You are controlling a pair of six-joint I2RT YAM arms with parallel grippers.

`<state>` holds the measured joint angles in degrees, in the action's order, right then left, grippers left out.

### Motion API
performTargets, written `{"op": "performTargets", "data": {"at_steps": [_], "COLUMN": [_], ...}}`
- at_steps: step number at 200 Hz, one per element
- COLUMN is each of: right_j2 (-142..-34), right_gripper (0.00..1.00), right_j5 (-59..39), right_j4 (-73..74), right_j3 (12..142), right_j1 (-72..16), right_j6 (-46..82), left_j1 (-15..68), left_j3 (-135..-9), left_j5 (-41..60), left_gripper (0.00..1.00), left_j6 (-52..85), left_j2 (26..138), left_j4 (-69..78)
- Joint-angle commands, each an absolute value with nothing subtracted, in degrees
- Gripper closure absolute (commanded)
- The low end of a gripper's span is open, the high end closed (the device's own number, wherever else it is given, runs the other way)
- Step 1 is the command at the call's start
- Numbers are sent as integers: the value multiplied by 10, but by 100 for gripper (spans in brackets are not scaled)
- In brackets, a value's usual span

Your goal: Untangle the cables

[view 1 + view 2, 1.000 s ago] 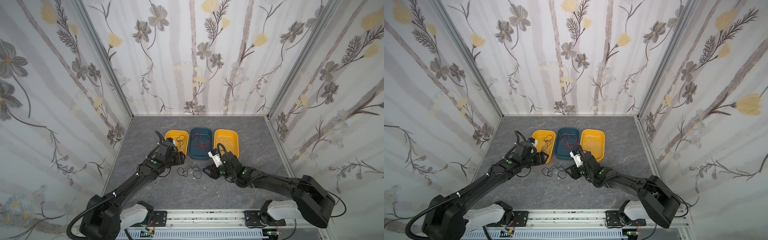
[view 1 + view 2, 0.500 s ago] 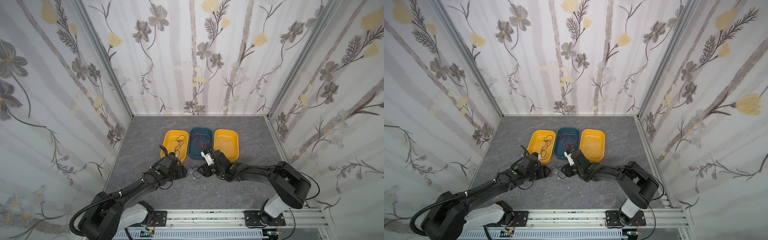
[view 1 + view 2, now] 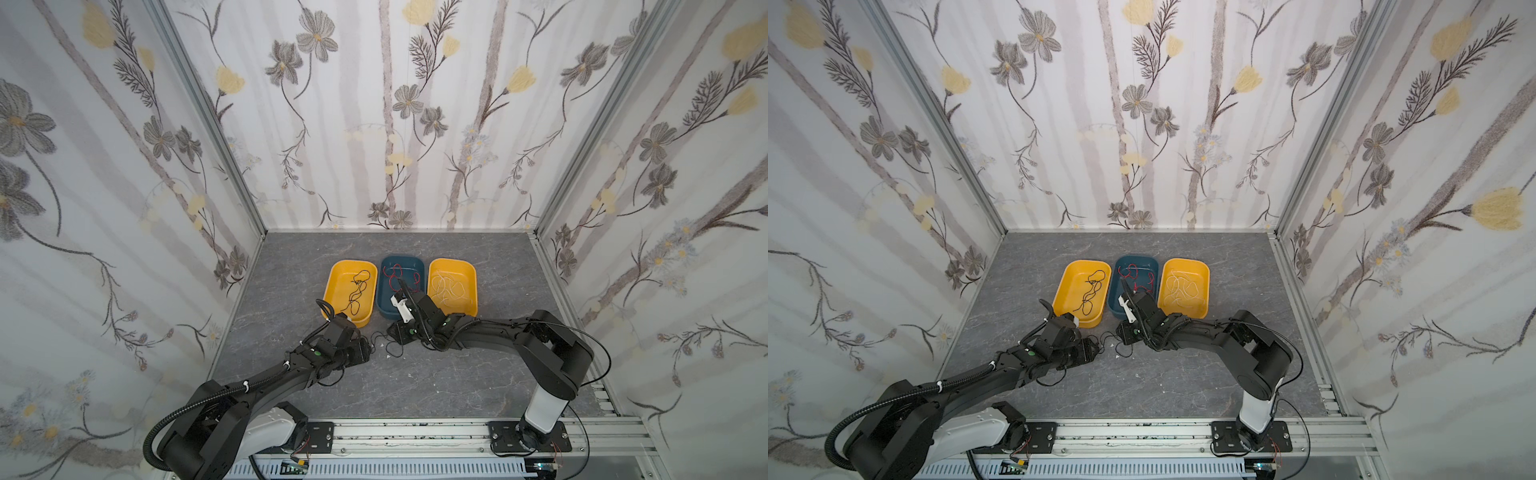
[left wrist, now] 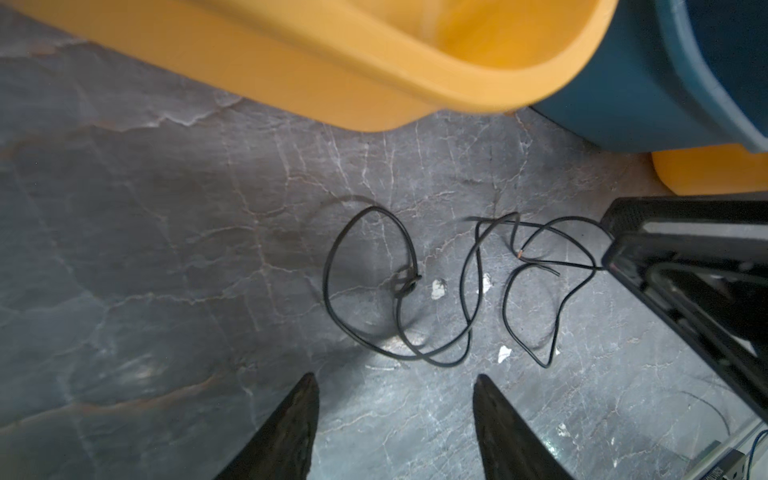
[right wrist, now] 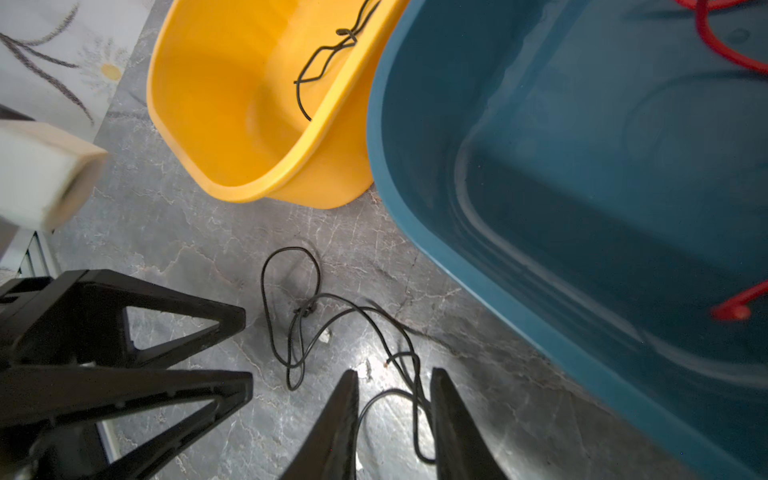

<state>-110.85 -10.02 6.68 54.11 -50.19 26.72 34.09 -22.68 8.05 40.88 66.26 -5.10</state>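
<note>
A black cable (image 3: 387,345) lies in loose loops with a small knot (image 4: 409,283) on the grey floor, in front of the trays. My left gripper (image 4: 395,378) is open just short of those loops, with nothing between its fingers. My right gripper (image 5: 395,371) faces it from the other side. Its jaws stand a little apart, and two strands of the black cable (image 5: 415,399) run through the gap. In both top views the two grippers (image 3: 1096,349) (image 3: 1121,332) nearly meet over the cable.
Three trays stand in a row behind. A yellow tray (image 3: 331,286) holds a black cable (image 3: 357,286), a blue tray (image 3: 401,257) holds a red cable (image 3: 395,272), and another yellow tray (image 3: 453,261) holds white cable (image 3: 446,289). Patterned walls close in on three sides.
My left gripper has come away from the yellow tray and down to the floor beside the black cable. My right gripper has shifted left onto the cable and its jaws have narrowed.
</note>
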Motion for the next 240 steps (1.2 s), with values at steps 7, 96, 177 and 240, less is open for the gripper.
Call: {"op": "performTargets", "data": {"at_steps": [7, 96, 177, 240], "right_j2": [-1112, -1084, -1019, -930], "right_gripper": [80, 100, 100, 100], "right_j5": [-83, -93, -154, -213], "right_j4": [56, 68, 123, 170], "right_j3": [548, 526, 463, 409], "right_j1": [-504, -505, -514, -519], "right_j6": [265, 262, 249, 252], "left_j1": [341, 340, 312, 310], "left_j3": [-222, -208, -188, -195], "left_j5": [68, 51, 12, 18], "left_gripper": [39, 41, 58, 65], "left_j6": [418, 438, 473, 467], "left_j2": [660, 651, 668, 717], "left_j4": [-31, -18, 16, 37]}}
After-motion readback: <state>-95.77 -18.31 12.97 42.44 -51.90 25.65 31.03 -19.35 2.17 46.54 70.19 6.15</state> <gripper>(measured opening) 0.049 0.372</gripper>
